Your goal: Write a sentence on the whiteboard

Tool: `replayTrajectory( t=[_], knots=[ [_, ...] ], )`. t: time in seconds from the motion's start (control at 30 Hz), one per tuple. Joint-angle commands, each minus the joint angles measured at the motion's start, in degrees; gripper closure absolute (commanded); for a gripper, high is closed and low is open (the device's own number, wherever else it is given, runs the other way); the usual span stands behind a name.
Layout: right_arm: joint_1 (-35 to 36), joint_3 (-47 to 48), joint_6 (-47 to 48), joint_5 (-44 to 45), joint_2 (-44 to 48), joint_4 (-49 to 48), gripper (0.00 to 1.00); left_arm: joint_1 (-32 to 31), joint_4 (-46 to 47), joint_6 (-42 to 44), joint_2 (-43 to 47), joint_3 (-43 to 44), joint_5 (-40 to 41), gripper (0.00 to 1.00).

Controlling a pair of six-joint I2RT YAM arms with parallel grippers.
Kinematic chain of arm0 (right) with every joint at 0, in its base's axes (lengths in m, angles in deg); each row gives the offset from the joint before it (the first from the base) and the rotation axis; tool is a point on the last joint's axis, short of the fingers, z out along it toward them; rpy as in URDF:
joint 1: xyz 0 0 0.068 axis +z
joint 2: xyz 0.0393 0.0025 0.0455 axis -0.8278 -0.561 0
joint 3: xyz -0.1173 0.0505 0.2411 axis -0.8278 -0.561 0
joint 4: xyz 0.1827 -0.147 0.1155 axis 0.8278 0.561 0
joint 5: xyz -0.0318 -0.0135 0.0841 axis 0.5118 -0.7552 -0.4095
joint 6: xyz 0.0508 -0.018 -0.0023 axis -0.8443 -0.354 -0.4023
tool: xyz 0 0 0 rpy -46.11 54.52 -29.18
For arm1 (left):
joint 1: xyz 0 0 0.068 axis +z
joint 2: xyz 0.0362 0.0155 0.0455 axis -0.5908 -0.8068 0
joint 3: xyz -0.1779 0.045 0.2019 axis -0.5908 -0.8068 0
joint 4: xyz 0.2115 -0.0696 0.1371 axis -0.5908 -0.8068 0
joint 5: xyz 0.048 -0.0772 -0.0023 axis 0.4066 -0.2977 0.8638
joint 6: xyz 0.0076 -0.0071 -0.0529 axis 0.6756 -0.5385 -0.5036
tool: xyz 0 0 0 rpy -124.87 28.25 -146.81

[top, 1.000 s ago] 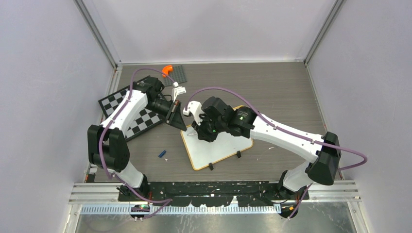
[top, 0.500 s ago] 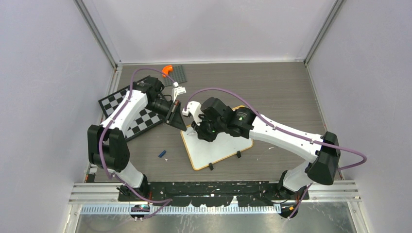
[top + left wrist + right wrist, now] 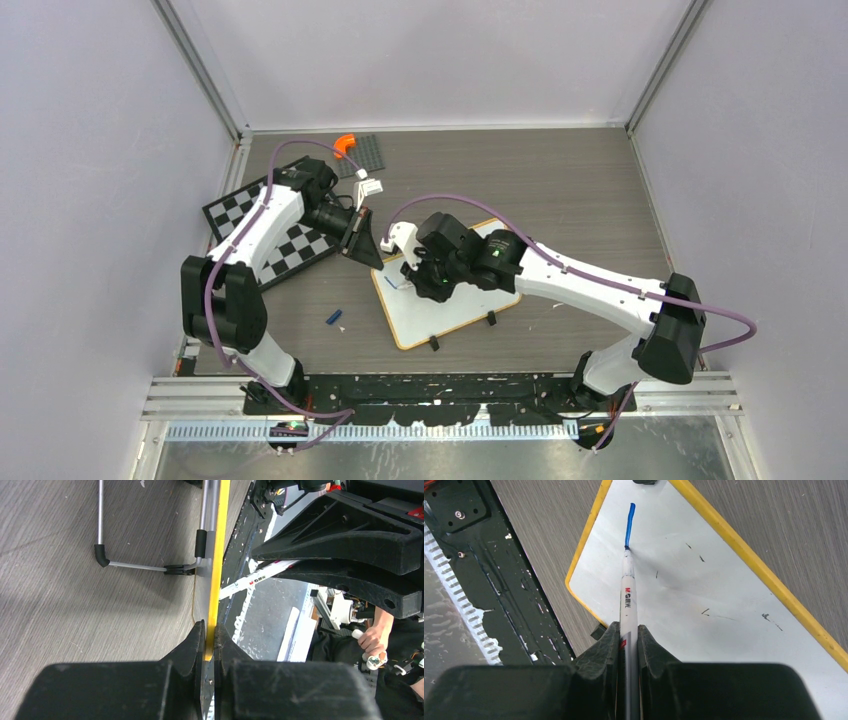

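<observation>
The whiteboard (image 3: 445, 315) lies at the table's middle, white with a yellow rim (image 3: 744, 555) and small black feet. My left gripper (image 3: 368, 250) is shut on its far left edge; in the left wrist view the jaws (image 3: 210, 639) pinch the yellow rim (image 3: 218, 555). Over the board's left part, my right gripper (image 3: 425, 285) is shut on a white marker (image 3: 627, 597). The marker's tip touches the board at the end of one short blue stroke (image 3: 629, 524), the only blue writing of the sentence in view. That stroke (image 3: 390, 283) also shows from above.
A black-and-white checkered board (image 3: 290, 250) lies under the left arm. A grey studded plate (image 3: 364, 152) and an orange piece (image 3: 344, 143) sit at the back. A small blue piece (image 3: 333, 317) lies left of the whiteboard. A person's hand (image 3: 372, 640) shows beyond the table.
My right gripper has slid with the marker a little nearer and to the right across the board, leaving the blue stroke uncovered behind it. The left gripper has stayed put.
</observation>
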Motion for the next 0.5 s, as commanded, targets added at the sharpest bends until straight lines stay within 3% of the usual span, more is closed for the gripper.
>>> replayTrajectory(
  t=[0.0,0.47],
  knots=[
    [-0.1,2.6,0.8,3.0,1.7,-1.1,1.00,0.1,-0.1,-0.7,0.0,-0.2,-0.7,1.00],
    [-1.5,6.4,2.1,4.5,0.6,-0.2,1.00,0.1,-0.4,-0.5,-0.2,0.1,-0.6,1.00]
  ],
)
